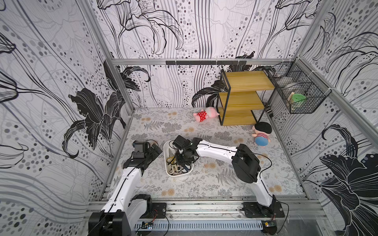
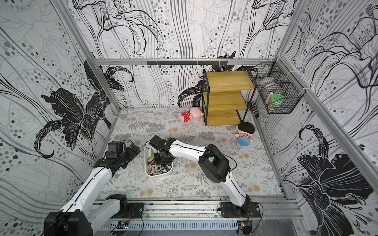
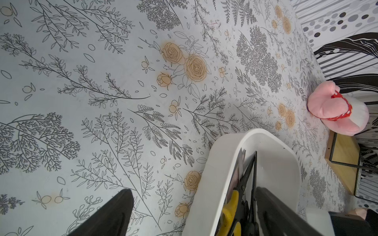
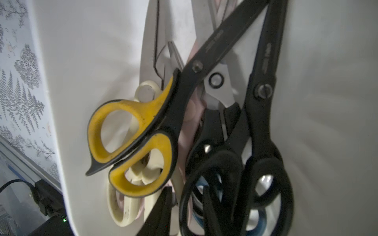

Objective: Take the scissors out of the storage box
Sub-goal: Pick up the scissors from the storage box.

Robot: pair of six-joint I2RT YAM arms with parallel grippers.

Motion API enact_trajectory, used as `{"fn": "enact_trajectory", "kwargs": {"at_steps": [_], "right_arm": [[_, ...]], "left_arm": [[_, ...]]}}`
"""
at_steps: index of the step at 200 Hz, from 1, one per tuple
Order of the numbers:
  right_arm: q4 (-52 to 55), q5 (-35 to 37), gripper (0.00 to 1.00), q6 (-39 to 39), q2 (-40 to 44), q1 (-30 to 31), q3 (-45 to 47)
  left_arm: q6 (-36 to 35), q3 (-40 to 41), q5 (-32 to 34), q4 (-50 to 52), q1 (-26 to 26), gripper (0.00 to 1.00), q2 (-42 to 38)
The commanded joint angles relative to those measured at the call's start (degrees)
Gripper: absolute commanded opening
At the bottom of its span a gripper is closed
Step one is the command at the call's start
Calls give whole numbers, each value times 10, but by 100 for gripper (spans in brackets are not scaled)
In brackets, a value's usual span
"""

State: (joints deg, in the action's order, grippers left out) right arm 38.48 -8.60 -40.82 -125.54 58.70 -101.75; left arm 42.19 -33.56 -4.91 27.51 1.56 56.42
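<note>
Leftmost, the left gripper (image 1: 157,149) is hovering at the left rim of the storage box (image 1: 178,175). Its fingers (image 3: 114,210) are spreading wide, one over the table (image 1: 204,183) and one over the box. The scissors (image 1: 173,168) are lying heaped inside the box. Over them the right gripper (image 4: 186,191) is reaching down, its narrowed fingers (image 4: 163,212) straddling a black handle loop (image 4: 182,197). Whether they are pinching it, I cannot tell.

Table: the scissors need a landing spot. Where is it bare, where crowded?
Bare: the mat between the storage box and the front rail; also from the box back to the pink doll. Crowded: the far corner around the shelf and capped doll.
</note>
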Motion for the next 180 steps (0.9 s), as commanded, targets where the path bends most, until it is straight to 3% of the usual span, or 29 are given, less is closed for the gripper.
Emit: {"fn": "enact_trajectory", "kwargs": {"at_steps": [1, 32, 59, 104, 180], "right_arm": [[4, 4, 26, -14, -6, 2, -8], [-3, 12, 18, -21, 2, 2, 1], [-2, 18, 18, -23, 9, 2, 0], [12, 25, 30, -22, 10, 2, -13], [18, 28, 29, -24, 18, 2, -19]], "left_arm": [[-18, -4, 8, 4, 5, 97, -4], [-25, -5, 3, 5, 5, 97, 0], [-29, -8, 0, 3, 6, 97, 3], [-33, -6, 1, 2, 7, 97, 5], [-34, -7, 2, 3, 7, 97, 4]]}}
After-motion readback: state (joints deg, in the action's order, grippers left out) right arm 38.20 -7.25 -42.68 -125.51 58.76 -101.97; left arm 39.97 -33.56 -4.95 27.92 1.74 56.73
